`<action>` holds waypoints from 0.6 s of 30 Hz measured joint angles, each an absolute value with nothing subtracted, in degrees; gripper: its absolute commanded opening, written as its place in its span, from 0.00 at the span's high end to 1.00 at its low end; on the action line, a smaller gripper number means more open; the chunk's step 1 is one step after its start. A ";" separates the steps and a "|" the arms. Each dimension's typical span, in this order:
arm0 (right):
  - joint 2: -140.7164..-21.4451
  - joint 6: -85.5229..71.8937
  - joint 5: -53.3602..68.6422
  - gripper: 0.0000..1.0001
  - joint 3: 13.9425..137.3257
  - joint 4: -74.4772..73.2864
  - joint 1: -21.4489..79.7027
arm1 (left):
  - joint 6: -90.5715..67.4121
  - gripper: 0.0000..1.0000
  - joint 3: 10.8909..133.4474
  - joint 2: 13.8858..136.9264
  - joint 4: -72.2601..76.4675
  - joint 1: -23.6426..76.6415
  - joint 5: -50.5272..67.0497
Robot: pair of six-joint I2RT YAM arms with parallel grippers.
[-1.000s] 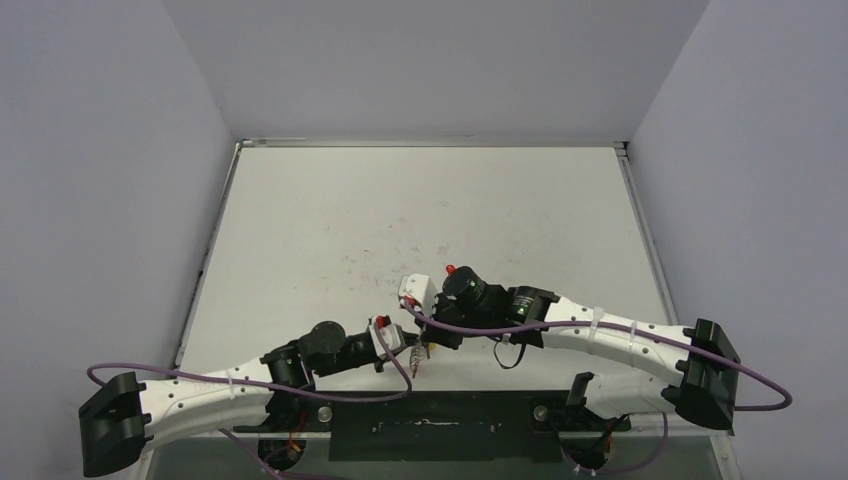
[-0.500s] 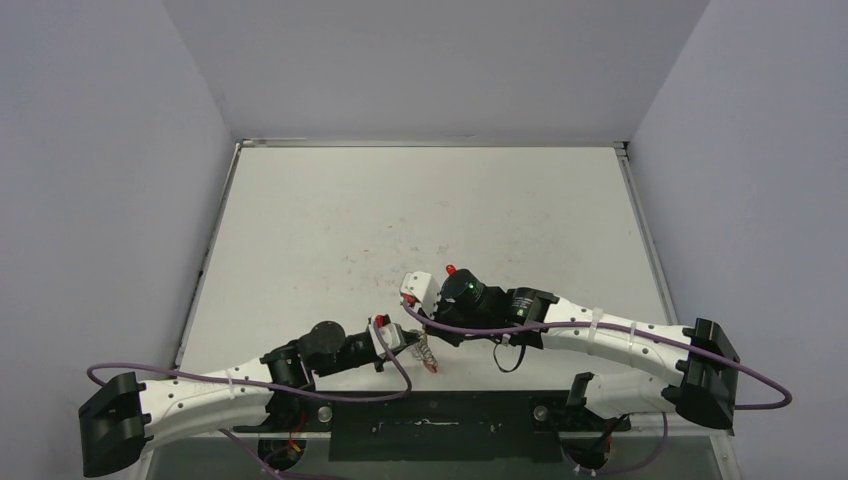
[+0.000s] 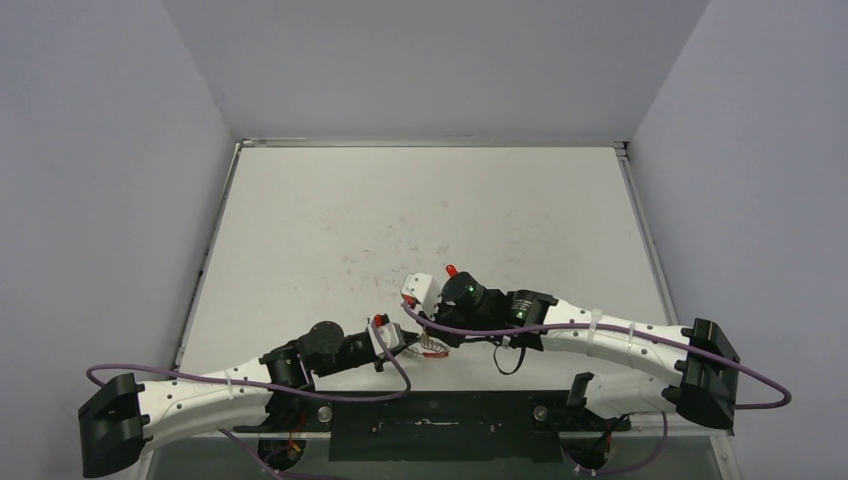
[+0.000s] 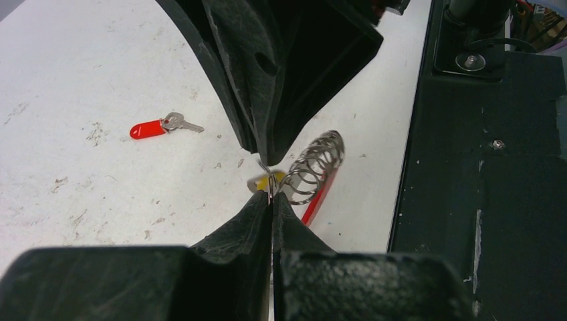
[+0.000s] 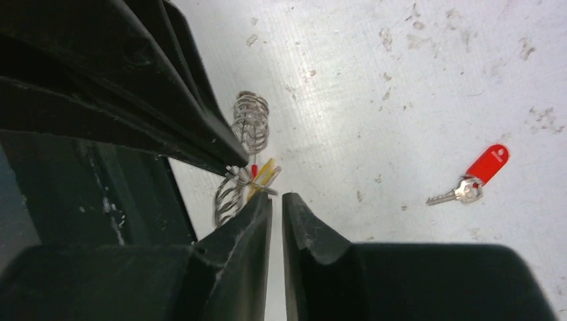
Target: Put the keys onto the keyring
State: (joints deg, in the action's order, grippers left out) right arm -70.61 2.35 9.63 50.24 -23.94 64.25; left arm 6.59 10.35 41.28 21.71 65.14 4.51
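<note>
My left gripper [image 4: 271, 197] is shut on a thin wire of the keyring [image 4: 319, 164], a silvery coil with a red sleeve [image 4: 317, 204], held well above the table near its front edge. The yellow-headed key [image 4: 267, 180] sits right at the pinch, against the coil. My right gripper [image 5: 276, 198] faces the left one tip to tip, its jaws shut to a slit with nothing between them; the yellow key [image 5: 264, 175] lies just off its left fingertip. The red-headed key [image 4: 157, 127] lies flat on the table, apart from both grippers. In the top view both grippers meet at the keyring [image 3: 432, 345].
The white table [image 3: 400, 220] is scuffed with small marks. A black base plate [image 4: 481, 167] runs along the near edge, right beside the keyring. Grey walls enclose the table on three sides. Purple cables loop off both arms.
The keyring coil has swung from hanging toward the near edge to lying more sideways between the fingertips. The right wrist has shifted slightly.
</note>
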 measured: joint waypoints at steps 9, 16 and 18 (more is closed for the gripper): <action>-62.61 2.26 7.46 0.27 45.52 -19.97 64.18 | 6.44 1.00 10.33 39.07 21.61 65.17 4.99; -55.55 4.40 8.03 0.28 43.38 -14.39 64.16 | 6.72 1.00 9.78 35.75 21.54 65.17 6.31; -54.24 6.44 9.72 0.31 41.69 -12.40 64.16 | 6.81 1.00 9.43 35.29 21.65 65.17 7.14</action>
